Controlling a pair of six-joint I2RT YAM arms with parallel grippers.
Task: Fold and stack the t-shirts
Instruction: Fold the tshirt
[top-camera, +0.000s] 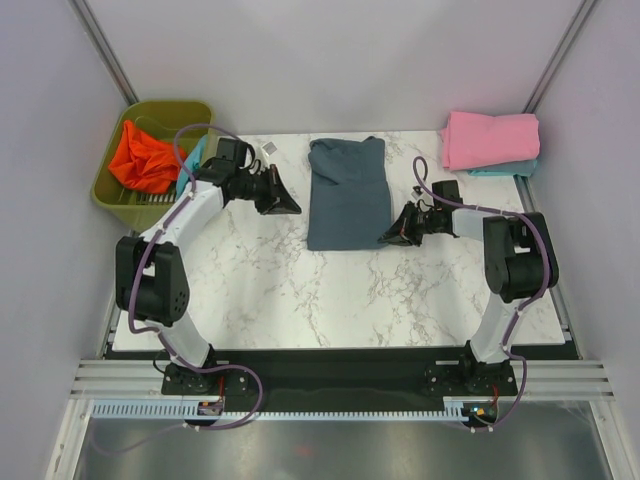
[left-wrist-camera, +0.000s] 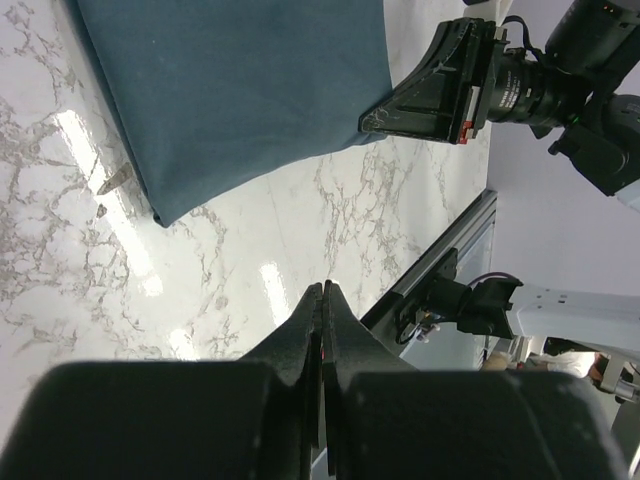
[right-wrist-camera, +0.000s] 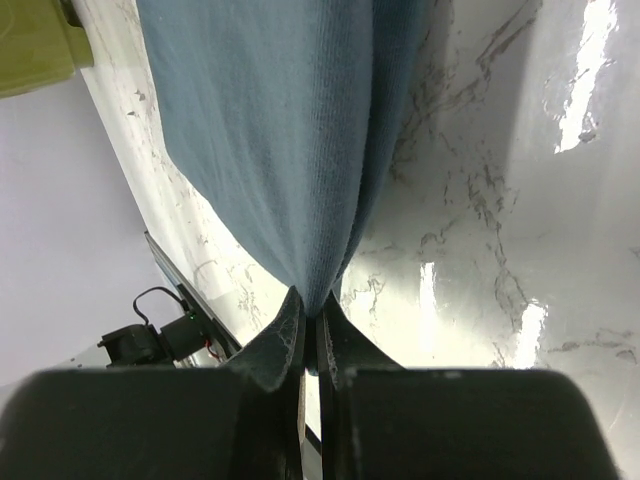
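Right pincer (right-wrist-camera: 312, 318) grips the edge of the slate-blue t-shirt (top-camera: 347, 195) on the marble table (top-camera: 300, 290); left pincer (left-wrist-camera: 323, 300) hangs closed, empty, nearby.

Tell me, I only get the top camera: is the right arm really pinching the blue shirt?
Observer: Yes. In the right wrist view, the right fingers are shut on a fold of the blue shirt.
Operator: Is the left arm holding something too?
Observer: No. The left wrist view shows the left fingers shut with nothing between them.
Operator: Are they touching the shirt?
Observer: No. That view shows bare table between them and the shirt's edge.
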